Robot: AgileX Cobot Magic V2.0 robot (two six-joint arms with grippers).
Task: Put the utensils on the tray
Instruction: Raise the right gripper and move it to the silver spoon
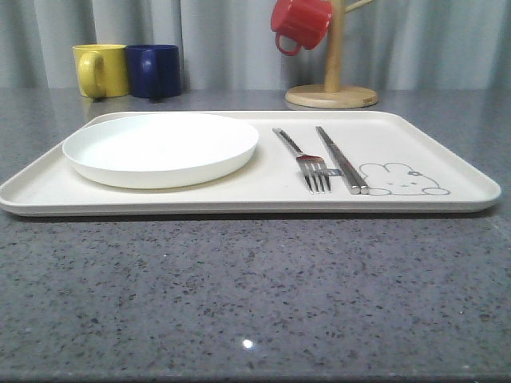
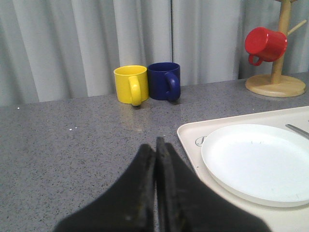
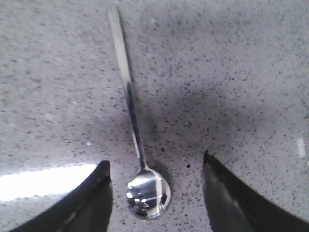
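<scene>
Fork (image 1: 308, 162) and chopsticks (image 1: 341, 159) are already on the tray (image 1: 239, 203), so the spoon (image 3: 136, 145) is what's left — lying flat on the counter, its bowl between the right gripper (image 3: 157, 193)'s part-open, empty fingers. Big risk is that thin handle: pads could skate off and flick it away. Left gripper (image 2: 155, 159) is closed on nothing.

bare counter surrounds the spoon (image 3: 145, 191); tray (image 1: 447, 171) room right of the chopsticks (image 1: 341, 159); plate (image 1: 160, 148) fills its left
</scene>
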